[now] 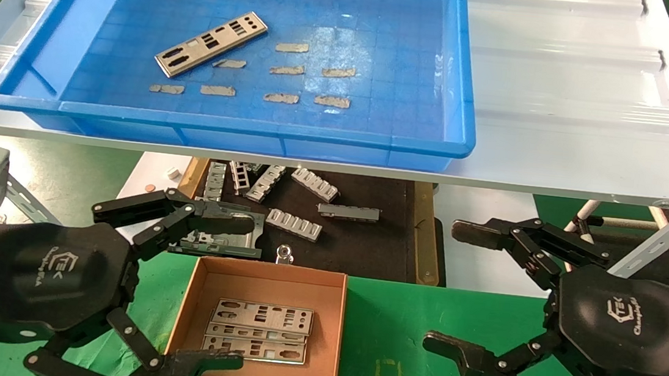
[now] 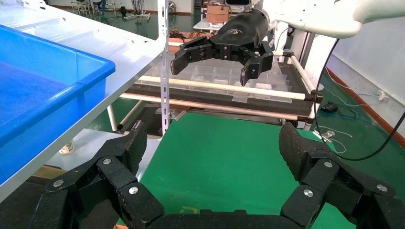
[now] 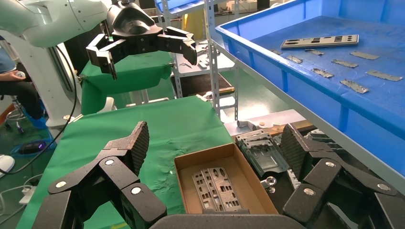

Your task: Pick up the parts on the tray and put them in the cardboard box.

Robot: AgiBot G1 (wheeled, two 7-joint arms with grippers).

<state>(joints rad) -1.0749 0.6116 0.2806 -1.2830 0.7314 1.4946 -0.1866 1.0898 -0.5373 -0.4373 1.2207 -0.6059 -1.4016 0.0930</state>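
One part (image 1: 211, 44) lies flat at an angle on the floor of the blue tray (image 1: 466, 90), toward its left side, with several beige tape scraps (image 1: 287, 70) scattered beside it and to its right. The tray rests on a raised white shelf (image 1: 570, 100). Below it, the cardboard box (image 1: 329, 335) sits on the green bench (image 1: 382, 334) and holds a stack of parts (image 1: 259, 331) lying flat near its front. The left gripper (image 1: 220, 290) hovers at the box's left edge, fingers (image 1: 226, 224) spread wide and holding nothing; the stacked parts lie just right of its fingertips, the tray part well apart above. The right gripper (image 1: 460, 289) hangs over the green bench to the right of the box, fingers (image 1: 474, 233) likewise wide and empty, well apart from every part. Grey ribbed brackets (image 1: 294, 224) lie on a black mat (image 1: 365, 246) behind the box.
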